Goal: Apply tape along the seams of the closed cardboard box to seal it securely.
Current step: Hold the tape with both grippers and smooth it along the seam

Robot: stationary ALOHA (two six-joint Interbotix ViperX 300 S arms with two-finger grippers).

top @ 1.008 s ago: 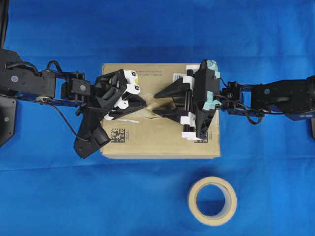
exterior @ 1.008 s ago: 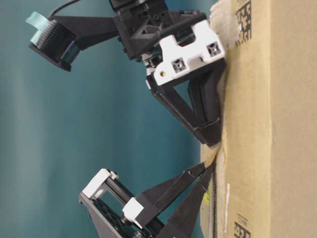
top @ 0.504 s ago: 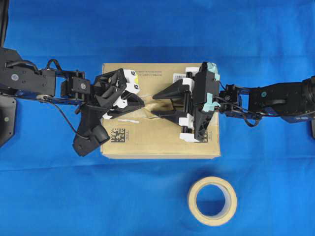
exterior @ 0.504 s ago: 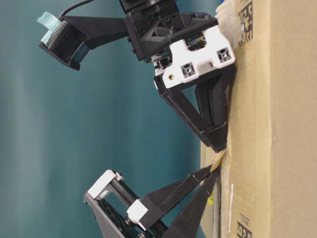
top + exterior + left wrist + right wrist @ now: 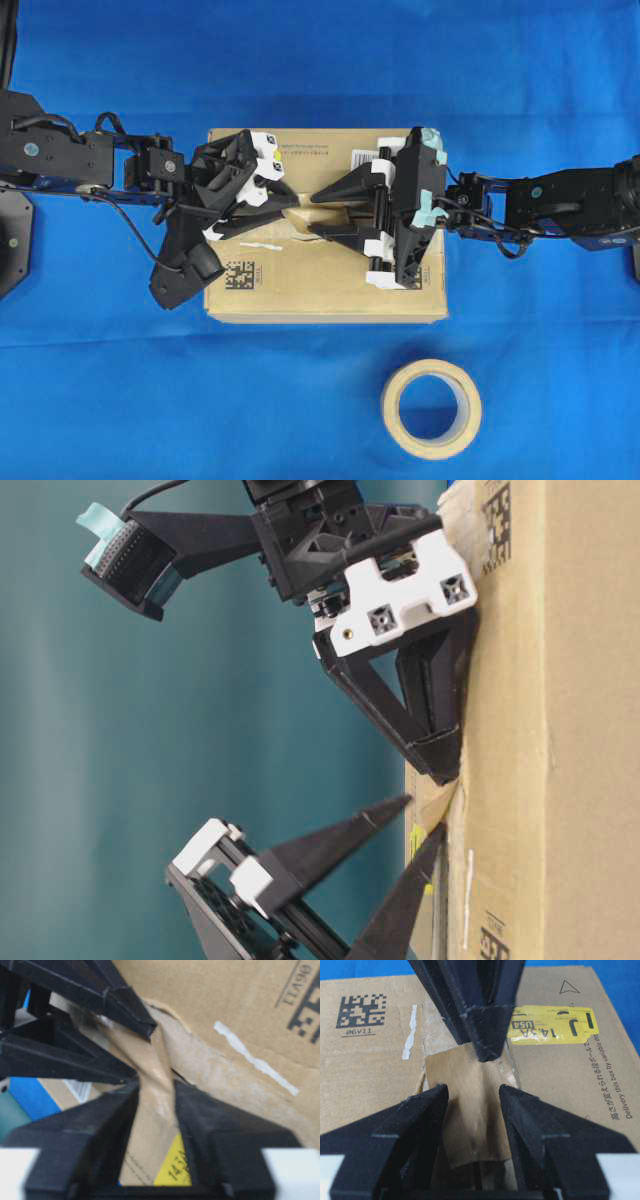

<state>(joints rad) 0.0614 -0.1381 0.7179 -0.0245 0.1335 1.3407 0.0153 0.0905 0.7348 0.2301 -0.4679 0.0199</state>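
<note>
1. Mostly, the seams of the cardboard box lie hidden under the two grippers that meet over the middle of its top; only a short dark stretch shows near the left edge.
2. The tape lies on the box top at its centre, between the fingers of the right gripper; whether it is pressed flat all along cannot be told, though its near end shows uncovered.
3. The right gripper stands spread wide, one finger on each side of the tape, tips down at the cardboard and holding nothing.
4. The left gripper has its fingers parted; in the side view one tip rests at the box top and the other stands clear of it. Its wrist view is blurred, yet the tape shows in the gap.
5. The yellow sticker sits near the far edge of the box, half covered by the left gripper.
6. A roll of tape lies on the blue table near its front edge, well apart from the box.
</note>
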